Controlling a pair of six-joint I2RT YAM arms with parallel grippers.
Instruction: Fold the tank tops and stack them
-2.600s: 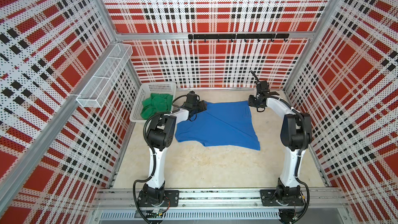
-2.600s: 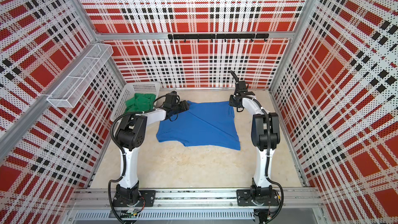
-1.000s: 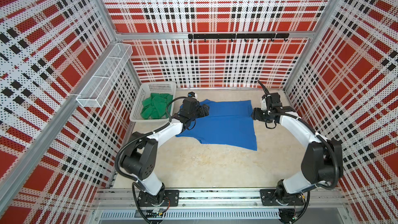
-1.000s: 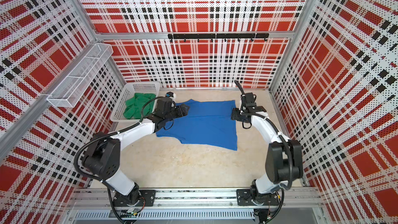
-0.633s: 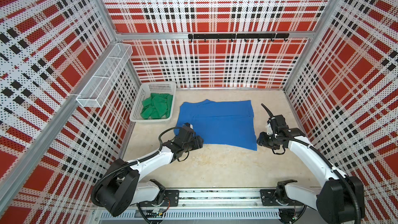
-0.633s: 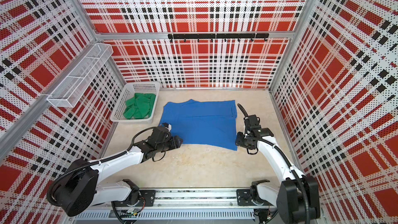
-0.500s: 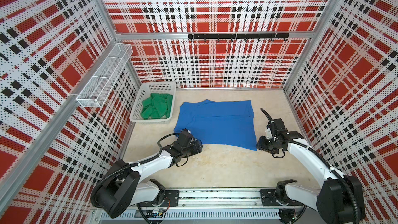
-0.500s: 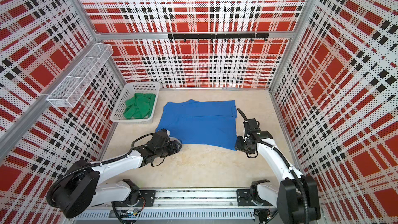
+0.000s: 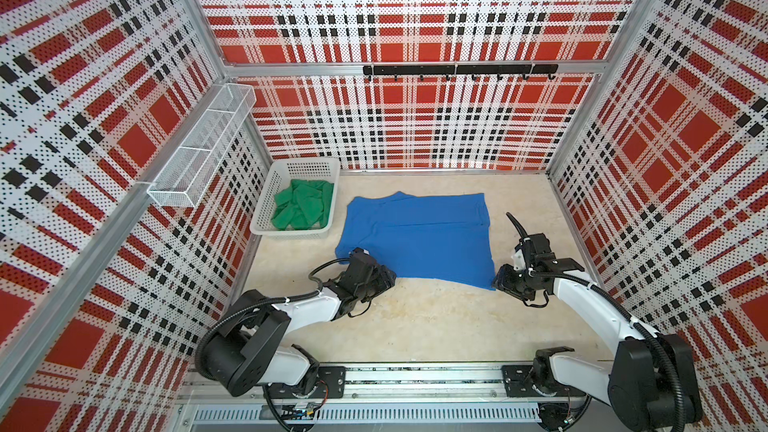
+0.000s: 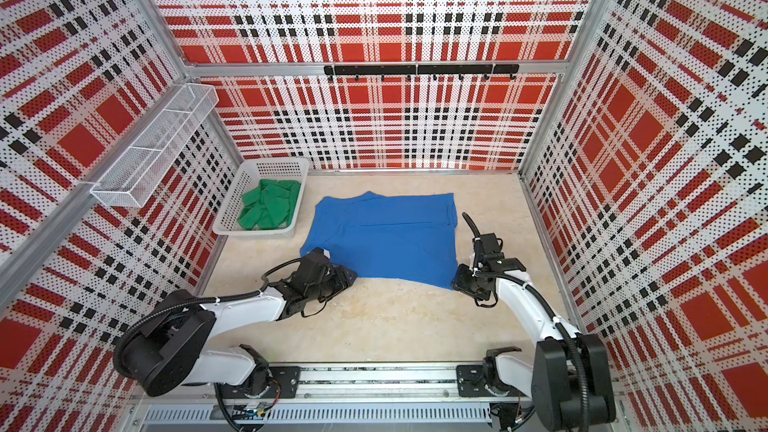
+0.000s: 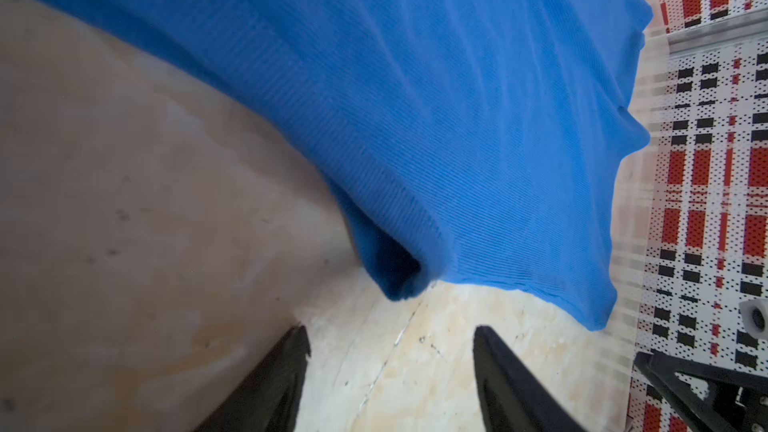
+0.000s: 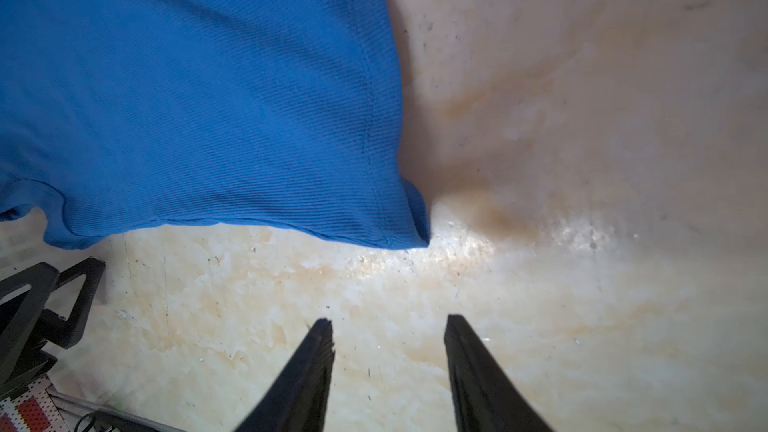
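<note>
Two grippers: both are seen with jaws parted and nothing held; bare table shows in each gap in the wrist views.
Left gripper (image 11: 390, 332): it is held low, just short of a curled-under corner of the blue tank top (image 11: 457, 97), close to it but apart. In both top views it is found at the cloth's lower left edge, left of frame centre.
Right gripper (image 12: 389, 320): it is pointed at the hemmed corner of the blue cloth, near it but not touching. In both top views it is placed at the cloth's lower right corner.
Blue tank top: it is spread nearly flat on the table (image 9: 415, 326), at the centre of both top views. Its far side is seen folded in.
Green tank top (image 9: 303, 207): it is left crumpled inside the white basket (image 9: 264, 197), just beside the blue cloth, towards the upper left.
Done so far: only the laying-out and first fold of the blue garment are judged complete.
Left to do: the two near corners are to be pinched and carried over. After that the green garment must be taken out, flattened and folded, and the two stacked. The task is judged to be at an early stage.
</note>
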